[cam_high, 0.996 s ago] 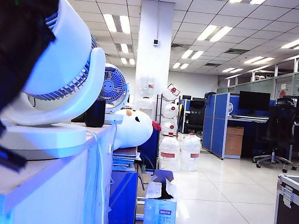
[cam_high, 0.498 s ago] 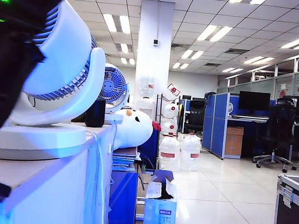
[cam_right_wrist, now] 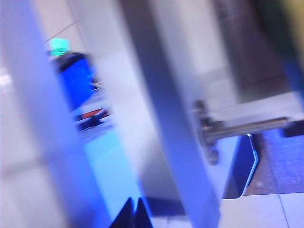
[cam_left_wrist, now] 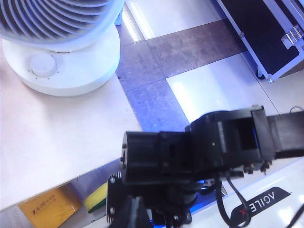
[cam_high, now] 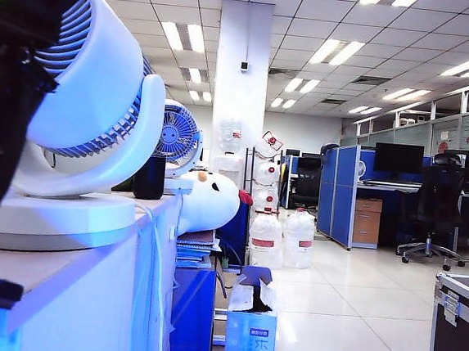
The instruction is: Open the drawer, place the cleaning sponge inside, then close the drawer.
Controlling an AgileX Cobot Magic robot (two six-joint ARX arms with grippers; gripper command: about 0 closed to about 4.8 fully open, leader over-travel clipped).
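The cleaning sponge (cam_left_wrist: 95, 198), yellow with a green face, lies in the open drawer (cam_left_wrist: 97, 173) just under the cabinet top's edge, beside an orange packet (cam_left_wrist: 50, 209). My left gripper (cam_left_wrist: 135, 213) hovers above this spot, its fingers together and empty. The black right arm (cam_left_wrist: 199, 147) reaches across over the drawer. In the blurred right wrist view, the right gripper (cam_right_wrist: 136, 209) is shut with nothing in it, beside the white drawer front (cam_right_wrist: 175, 142) and apart from the metal bar handle (cam_right_wrist: 247, 127).
A large white fan (cam_high: 93, 106) stands on the cabinet top (cam_left_wrist: 52, 137), its round base (cam_left_wrist: 71, 66) near the edge. A black arm (cam_high: 2, 106) fills the exterior view's left edge. A black flight case (cam_left_wrist: 266, 33) sits on the floor beyond.
In the exterior view the black arm has drawn away to the left, uncovering more of the fan. Nothing else has moved.
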